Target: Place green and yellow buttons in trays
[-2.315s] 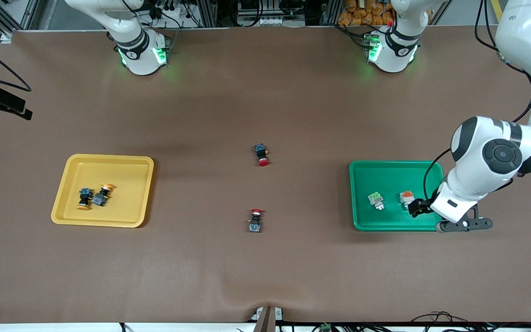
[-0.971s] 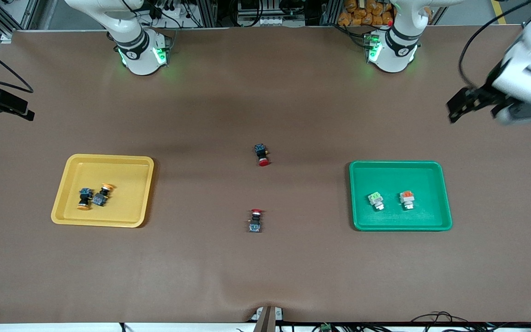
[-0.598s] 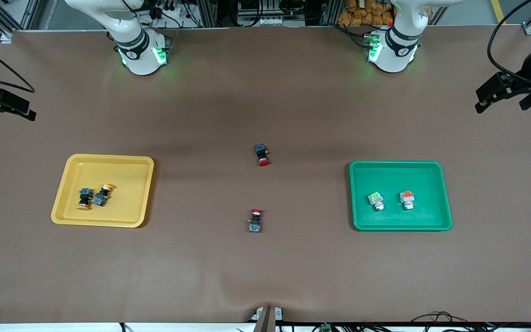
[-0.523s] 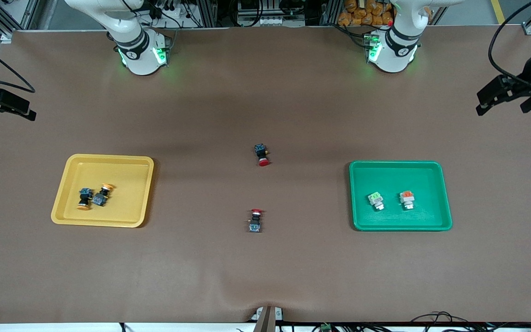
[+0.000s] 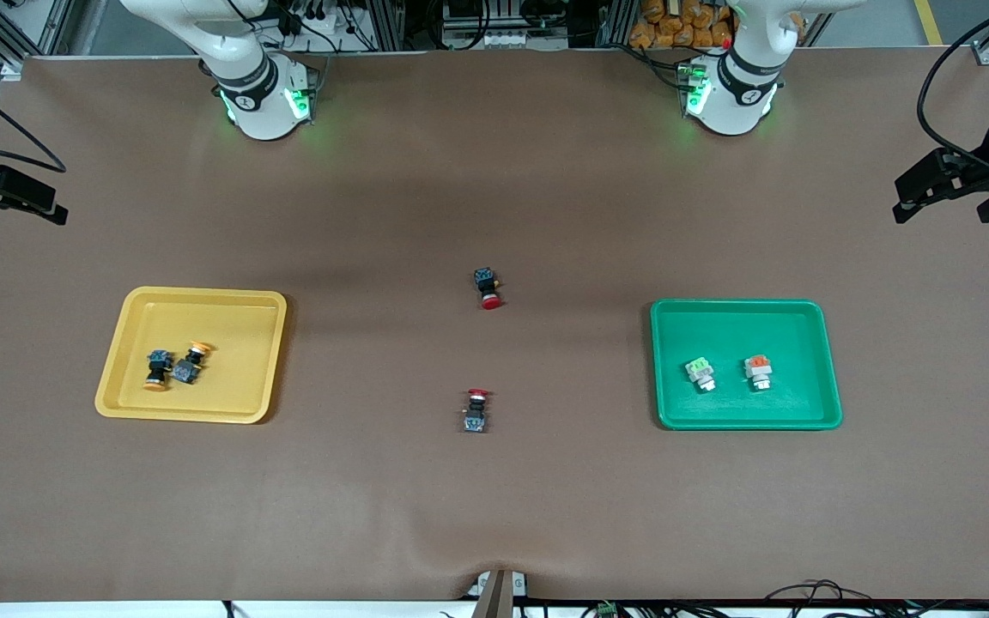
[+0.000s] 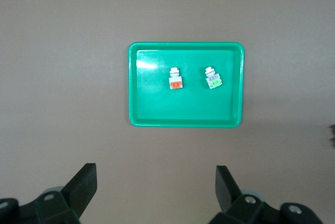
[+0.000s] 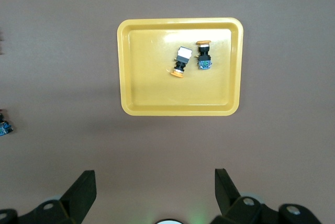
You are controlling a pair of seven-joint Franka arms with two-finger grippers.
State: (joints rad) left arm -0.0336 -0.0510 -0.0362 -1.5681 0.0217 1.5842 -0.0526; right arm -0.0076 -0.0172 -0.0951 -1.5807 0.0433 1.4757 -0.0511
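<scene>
I judge sorting complete. Both yellow buttons (image 5: 172,367) lie in the yellow tray (image 5: 134,403); one green-topped and one orange-topped button lie in the green tray (image 5: 829,403). Left gripper (image 6: 155,190) and right gripper (image 7: 155,188) hang high, jaws spread, empty. Red-capped switches (image 5: 487,287) lie mid-table between the trays. Next move: park both arms.

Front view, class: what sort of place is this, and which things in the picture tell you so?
Probably a robotics lab or test cell: two arm bases bolted along a brown-covered table, aluminium framing and cabling at its edge, and push-button switches sorted into a yellow tray and a green tray.
</scene>
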